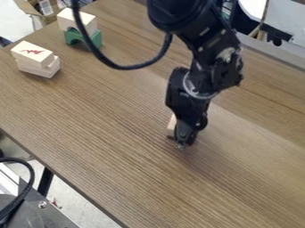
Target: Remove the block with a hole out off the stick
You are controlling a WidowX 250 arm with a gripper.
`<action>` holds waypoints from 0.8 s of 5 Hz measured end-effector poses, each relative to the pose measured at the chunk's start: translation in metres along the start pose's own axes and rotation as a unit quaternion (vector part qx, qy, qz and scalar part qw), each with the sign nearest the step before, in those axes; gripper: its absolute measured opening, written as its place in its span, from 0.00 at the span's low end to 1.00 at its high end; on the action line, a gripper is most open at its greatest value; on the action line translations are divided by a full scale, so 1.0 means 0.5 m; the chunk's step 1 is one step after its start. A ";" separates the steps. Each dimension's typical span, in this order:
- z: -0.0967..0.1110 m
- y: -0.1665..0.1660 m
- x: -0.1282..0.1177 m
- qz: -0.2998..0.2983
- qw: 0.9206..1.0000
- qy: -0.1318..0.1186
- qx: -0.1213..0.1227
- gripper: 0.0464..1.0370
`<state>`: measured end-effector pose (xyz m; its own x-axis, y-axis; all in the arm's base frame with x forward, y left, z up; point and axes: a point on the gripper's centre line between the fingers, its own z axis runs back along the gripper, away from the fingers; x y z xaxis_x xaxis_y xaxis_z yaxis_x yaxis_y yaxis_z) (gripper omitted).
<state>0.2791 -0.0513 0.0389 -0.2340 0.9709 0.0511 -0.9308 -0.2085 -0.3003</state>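
The black gripper [185, 139] hangs low over the wooden table, a little right of the middle of the view. A small pale wooden block [171, 126] peeks out at the gripper's left side, close against it. The gripper covers most of this block, so its full shape and any hole in it are hidden. Whether the block is held cannot be made out.
At the upper left, two pale blocks [33, 54] lie stacked on the table [113, 129]. Behind them a pale block [84, 23] rests on a green arch block [74, 37]. A black cable loops above the table. The table's front edge runs diagonally at the lower left.
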 end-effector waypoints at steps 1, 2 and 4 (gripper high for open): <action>0.014 -0.002 0.001 0.000 1.000 -0.001 -0.009 0.52; 0.028 -0.007 0.005 0.005 1.000 0.000 -0.019 0.52; 0.064 -0.018 0.010 0.016 0.999 0.002 -0.041 0.52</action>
<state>0.2773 -0.0482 0.0725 -0.2621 0.9643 0.0372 -0.8969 -0.2292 -0.3781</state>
